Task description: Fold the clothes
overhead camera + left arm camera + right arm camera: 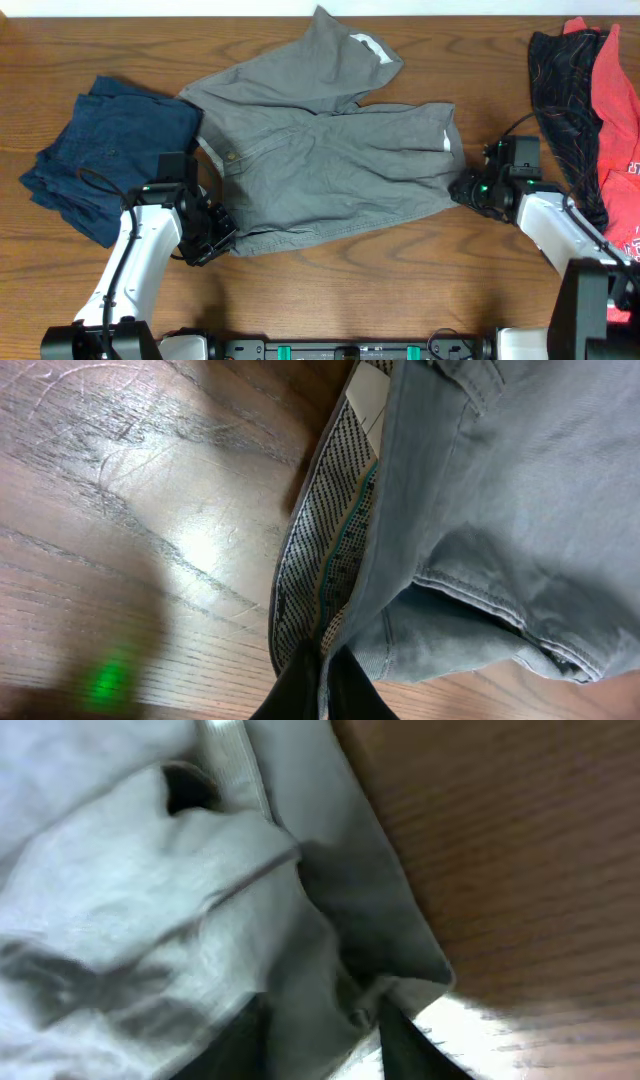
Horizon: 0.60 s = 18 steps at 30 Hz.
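- The grey shorts (330, 160) lie spread in the middle of the wooden table (400, 290). The waistband faces roughly 8 o'clock and one leg is thrown up toward 12 o'clock.
- A white strip (366, 44) shows on that upper leg, near its end.
- The left gripper (215, 235) sits at the shorts' 7 o'clock corner, right on the waistband edge.
- Through the left wrist camera, its dark fingers (295, 690) are pinched close together with the edge of the waistband caught between them. The dotted lining (340, 530) of the band is turned outward.
- The right gripper (468, 188) is at the shorts' 3 o'clock side, touching the hem of the lower leg.
- Through the right wrist camera, its fingers (410, 1045) stand apart on either side of a bunched fold of grey cloth. I cannot tell whether they are actually squeezing it.
- A navy garment (110, 150) lies crumpled at 9 o'clock, just beside the shorts.
- A black-patterned garment (560, 90) and a red garment (615, 110) lie together at 2 o'clock, the red one nearer the table edge.
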Tool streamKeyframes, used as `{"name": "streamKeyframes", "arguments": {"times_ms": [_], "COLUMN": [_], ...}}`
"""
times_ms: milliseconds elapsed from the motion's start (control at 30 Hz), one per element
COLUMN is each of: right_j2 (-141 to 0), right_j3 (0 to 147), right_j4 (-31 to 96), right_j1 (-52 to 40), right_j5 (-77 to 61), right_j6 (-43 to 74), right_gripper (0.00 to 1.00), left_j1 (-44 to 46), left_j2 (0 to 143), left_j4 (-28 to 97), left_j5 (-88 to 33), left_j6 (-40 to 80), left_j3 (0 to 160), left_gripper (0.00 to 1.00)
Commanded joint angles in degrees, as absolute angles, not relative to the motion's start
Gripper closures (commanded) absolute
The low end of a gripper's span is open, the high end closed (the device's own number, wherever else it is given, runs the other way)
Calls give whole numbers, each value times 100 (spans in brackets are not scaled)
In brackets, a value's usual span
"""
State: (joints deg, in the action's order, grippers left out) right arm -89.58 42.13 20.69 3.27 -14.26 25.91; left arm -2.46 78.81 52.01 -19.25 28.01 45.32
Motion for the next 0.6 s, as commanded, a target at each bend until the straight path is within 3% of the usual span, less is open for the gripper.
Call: {"name": "streamKeyframes", "arguments": {"times_ms": [0,200,367,567], "right_j2": [-9185,-8737,-7644,-6834], "right_j3": [4152,4318,4947,5054], "right_j4": [2014,2523,4185,5315], "right_j1": [281,565,1262,1592], "right_j5": [-1345,-934,113,130], "right_j6": [2786,2786,3089,2818], "right_gripper": [100,99,99,99], "left_j1": [-226,-226,-91,198], "left_j2": [7850,7850,7850,7850], "left_j4": [5199,5133,5164,5315], "left_j5": [-1852,-1903,-2204,-2204], "left_j6": [2698,2698,2508,2510], "left_j3": [4521,4521,4521,4521], "left_gripper": [94,94,94,94]}}
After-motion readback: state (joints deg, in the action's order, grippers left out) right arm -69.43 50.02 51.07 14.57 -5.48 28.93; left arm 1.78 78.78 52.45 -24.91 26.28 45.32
